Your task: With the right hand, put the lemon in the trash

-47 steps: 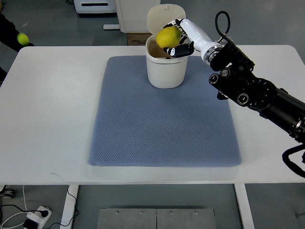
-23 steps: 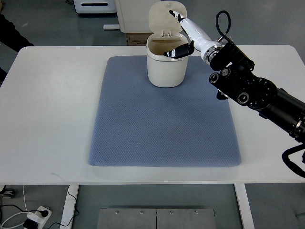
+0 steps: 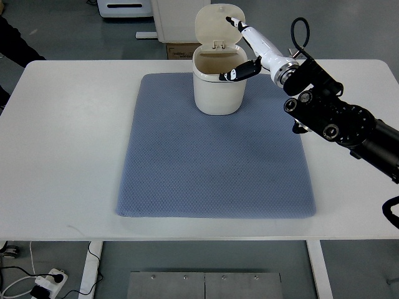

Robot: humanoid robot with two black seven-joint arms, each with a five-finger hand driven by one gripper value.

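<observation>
Right hand (image 3: 240, 48) is being held over the trash bin (image 3: 217, 87) w/ fingers spread wide, nothing gripped. Bin, lid up, is standing on the blue mat (image 3: 215, 149) near the table's (image 3: 62, 143) far edge. Lemon isn't being seen; can't tell if inside the bin.

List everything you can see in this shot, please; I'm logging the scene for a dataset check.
trash bin: one, cream, far middle of the mat, lid flipped up
mat: one, grey-blue, centre of the table
table: one, white, fills most of the view
power strip: one, white, floor at lower left
cardboard box: one, brown, floor behind the table
lemon: none visible
person's sleeve: one, dark, upper left edge
right hand: one, white with black fingers, spread open over the bin, holding nothing
</observation>
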